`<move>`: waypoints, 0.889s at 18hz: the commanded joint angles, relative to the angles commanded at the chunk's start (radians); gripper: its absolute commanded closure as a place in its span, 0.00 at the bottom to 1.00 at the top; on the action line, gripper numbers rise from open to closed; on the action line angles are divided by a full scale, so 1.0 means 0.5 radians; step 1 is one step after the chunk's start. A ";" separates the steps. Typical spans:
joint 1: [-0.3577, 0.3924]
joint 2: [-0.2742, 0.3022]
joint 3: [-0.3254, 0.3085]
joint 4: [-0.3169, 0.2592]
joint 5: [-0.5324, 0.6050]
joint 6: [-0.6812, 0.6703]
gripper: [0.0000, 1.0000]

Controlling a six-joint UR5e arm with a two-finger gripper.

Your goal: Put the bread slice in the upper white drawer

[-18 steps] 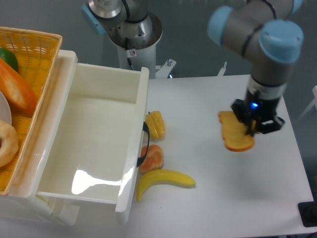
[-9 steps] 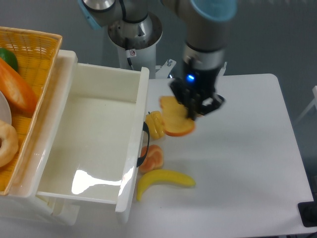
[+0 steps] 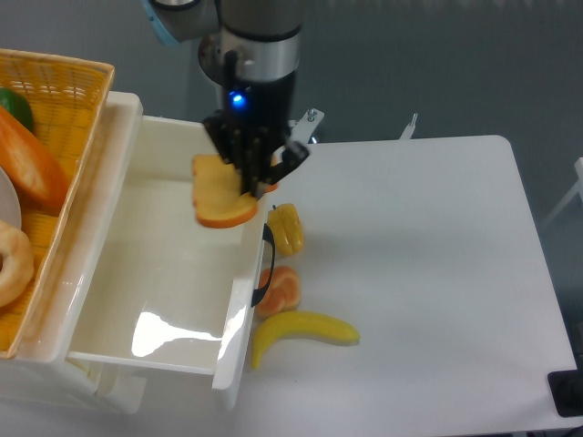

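I am in the carrying step, with the release to come. My gripper [image 3: 252,173] is clenched on the bread slice [image 3: 220,194], pinching its right-hand edge, so the flat slice juts out to the left of the fingers, roughly level. It hangs in the air over the back right part of the upper white drawer [image 3: 173,273], just inside the right wall and above the bare white floor. The drawer stands pulled out and open. Next I judge I should lower a little and let go, keeping the fingers off the drawer wall. A banana [image 3: 303,332] lies on the table [image 3: 437,273] outside
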 joint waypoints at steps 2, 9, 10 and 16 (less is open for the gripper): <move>-0.043 -0.009 -0.015 0.000 -0.018 -0.003 0.78; -0.092 -0.009 -0.061 0.000 -0.003 -0.003 0.00; -0.095 -0.006 -0.064 0.000 -0.006 -0.003 0.00; 0.134 0.018 -0.080 0.116 -0.021 -0.021 0.00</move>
